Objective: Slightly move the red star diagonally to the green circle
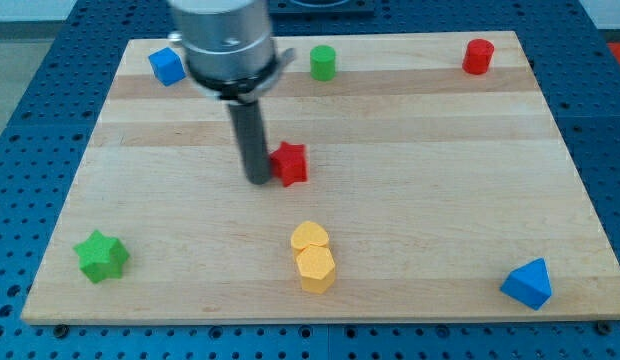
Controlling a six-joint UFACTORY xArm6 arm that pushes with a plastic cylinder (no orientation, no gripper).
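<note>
The red star [290, 163] lies near the middle of the wooden board. The green circle [323, 62] is a short green cylinder near the view's top edge, up and slightly right of the star. My tip [259, 180] is the lower end of the dark rod and stands right against the star's left side, touching or nearly touching it. The rod and the arm's grey body rise above it toward the view's top left.
A blue cube [166, 66] sits at the top left and a red cylinder [477, 56] at the top right. A green star [101, 256] lies at the bottom left. Two yellow blocks [313, 257] touch at the bottom middle. A blue wedge [528, 283] sits at the bottom right.
</note>
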